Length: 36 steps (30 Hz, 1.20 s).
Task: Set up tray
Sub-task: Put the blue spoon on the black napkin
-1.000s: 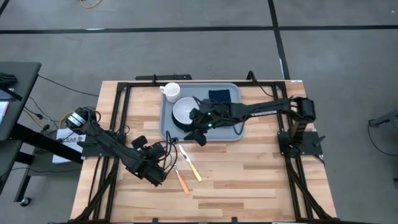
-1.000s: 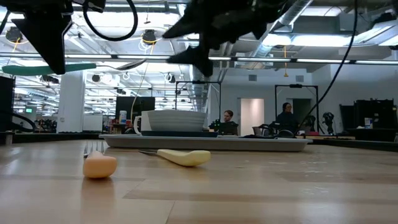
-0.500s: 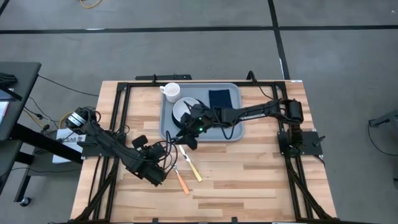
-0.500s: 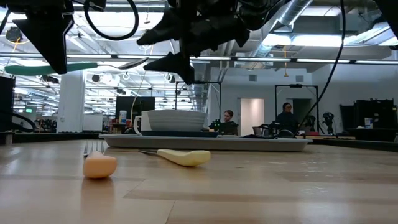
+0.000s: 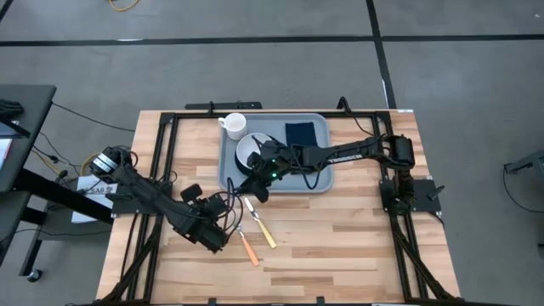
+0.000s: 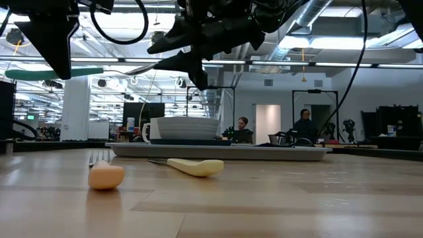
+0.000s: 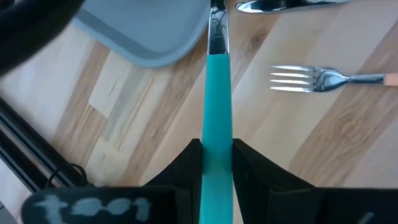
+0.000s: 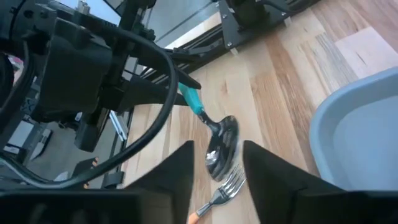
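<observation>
Room: big open lab behind the wooden tabletop, ceiling lights, a couple of people sitting way off in the back on the low view.
What changed: a second ago the right arm was stretched over the middle of the tray, now it's pulled over toward the tray's left near corner. Left arm hasn't budged, cutlery on the wood looks the same.
Tray: the tray sits at the far edge of the tabletop, roughly centred, with a white bowl, a white mug at its far left corner and a dark napkin on it.
Right pincer: right pincer hangs in the air right over the tray's left near corner. Fingers are part open and closing, with the spoon's bowl end right in front of them.
Left pincer: left pincer is near the tabletop's left near part, just off the tray's left near corner, clenched on a teal-handled spoon whose bowl end points toward the tray's corner.
Loose stuff: orange-handled fork and yellow-handled knife lying on the wood just in front of the tray, between the two pincers.
</observation>
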Tool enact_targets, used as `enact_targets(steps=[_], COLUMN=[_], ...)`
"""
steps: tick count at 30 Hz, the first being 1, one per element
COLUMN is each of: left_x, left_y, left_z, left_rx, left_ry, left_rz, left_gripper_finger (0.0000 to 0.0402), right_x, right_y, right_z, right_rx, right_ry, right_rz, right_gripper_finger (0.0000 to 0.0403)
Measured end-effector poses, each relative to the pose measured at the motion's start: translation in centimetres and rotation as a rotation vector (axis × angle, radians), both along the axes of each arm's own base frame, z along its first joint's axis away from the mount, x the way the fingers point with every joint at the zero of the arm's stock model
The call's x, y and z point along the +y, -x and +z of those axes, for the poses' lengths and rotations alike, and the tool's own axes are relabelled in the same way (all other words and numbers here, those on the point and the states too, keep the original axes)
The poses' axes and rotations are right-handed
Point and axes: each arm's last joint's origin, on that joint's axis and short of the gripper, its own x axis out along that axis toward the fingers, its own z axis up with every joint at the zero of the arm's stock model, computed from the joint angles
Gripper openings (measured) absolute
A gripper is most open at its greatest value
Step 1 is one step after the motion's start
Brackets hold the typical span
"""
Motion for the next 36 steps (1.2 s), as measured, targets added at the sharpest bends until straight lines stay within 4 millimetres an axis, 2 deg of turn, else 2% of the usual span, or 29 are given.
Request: enact_targets(steps=[6, 11, 15, 25, 31, 36], left_x=[0.37, 0.36, 0.39, 0.37, 0.37, 0.36], left_y=[-0.21, -0.20, -0.22, -0.22, -0.23, -0.24], left_z=[0.00, 0.00, 0.00, -0.01, -0.01, -0.01], left_rx=[0.002, 0.007, 0.004, 0.007, 0.005, 0.003], left_ry=[0.003, 0.002, -0.002, 0.003, 0.003, 0.003], left_rz=[0.016, 0.006, 0.006, 0.007, 0.006, 0.007], left_gripper_finger=[0.0057, 0.0061, 0.0061, 0.0072, 0.0064, 0.0066], right_x=[-0.07, -0.14, -0.68, -0.60, -0.58, -0.58], right_y=[0.01, 0.05, 0.11, 0.19, 0.20, 0.21], right_z=[-0.02, -0.11, -0.18, -0.30, -0.30, -0.29], right_rx=[0.006, 0.013, 0.020, 0.019, 0.021, 0.025], right_ry=[-0.009, -0.007, -0.005, 0.029, 0.029, 0.018], right_rz=[-0.012, -0.018, -0.024, 0.004, 0.004, -0.001], right_gripper_finger=[0.0044, 0.0007, 0.0005, 0.0001, 0.0000, 0.0018])
